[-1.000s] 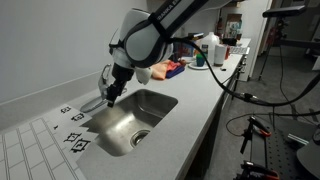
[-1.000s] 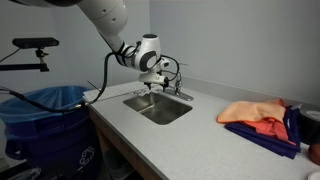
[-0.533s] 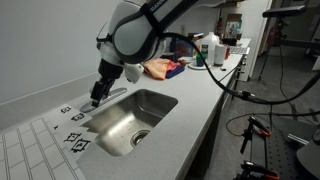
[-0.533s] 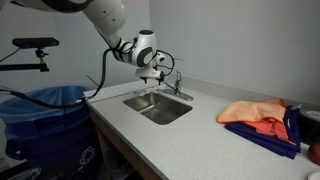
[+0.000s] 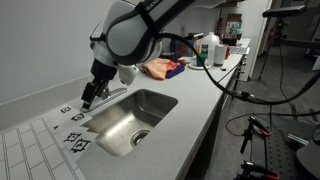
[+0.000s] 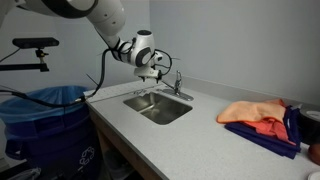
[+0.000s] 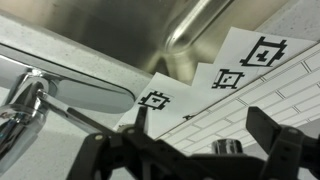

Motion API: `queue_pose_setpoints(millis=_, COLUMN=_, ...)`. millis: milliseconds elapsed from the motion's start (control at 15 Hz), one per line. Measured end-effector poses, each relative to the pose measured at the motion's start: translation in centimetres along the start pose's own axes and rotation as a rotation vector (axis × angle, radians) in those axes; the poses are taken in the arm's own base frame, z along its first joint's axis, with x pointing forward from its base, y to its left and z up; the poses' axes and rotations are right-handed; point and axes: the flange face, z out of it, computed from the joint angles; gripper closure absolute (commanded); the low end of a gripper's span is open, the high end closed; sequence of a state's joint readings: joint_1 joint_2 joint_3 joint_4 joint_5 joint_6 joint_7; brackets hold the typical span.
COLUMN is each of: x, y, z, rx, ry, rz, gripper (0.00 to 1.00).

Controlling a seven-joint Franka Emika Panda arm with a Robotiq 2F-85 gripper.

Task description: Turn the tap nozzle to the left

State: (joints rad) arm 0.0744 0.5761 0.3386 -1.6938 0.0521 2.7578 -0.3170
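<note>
The small silver faucet (image 6: 178,86) stands behind the steel sink basin (image 6: 160,108), with its lever handle upright. Its thin chrome tap nozzle (image 6: 160,91) runs out along the sink's back edge; it also shows in an exterior view (image 5: 112,94) and as a blurred chrome piece at the left of the wrist view (image 7: 22,108). My gripper (image 5: 91,95) hangs just beyond the nozzle's end, over the counter beside the sink, and it shows in both exterior views (image 6: 150,72). In the wrist view the gripper (image 7: 205,135) is open and empty, its fingers (image 7: 274,132) apart over the marker sheet.
A white sheet with black markers (image 5: 72,125) lies on the counter by the sink, also in the wrist view (image 7: 245,60). Orange and blue cloths (image 6: 262,120) lie further along the counter. Bottles (image 5: 213,50) stand at the counter's far end. A blue bin (image 6: 45,125) stands beside the counter.
My gripper has moved from over the sink's back edge, at the faucet, sideways off the basin to the counter by the marker sheet. The faucet now shows clear of it.
</note>
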Motion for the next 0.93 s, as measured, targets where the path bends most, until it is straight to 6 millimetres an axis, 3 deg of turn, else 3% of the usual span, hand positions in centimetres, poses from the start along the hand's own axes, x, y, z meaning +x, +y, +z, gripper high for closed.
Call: queue_pose_setpoints(millis=933, x=1.2, y=-2.7, z=1.5, rx=-0.028, ry=0.164, rz=-0.144, gripper=0.00)
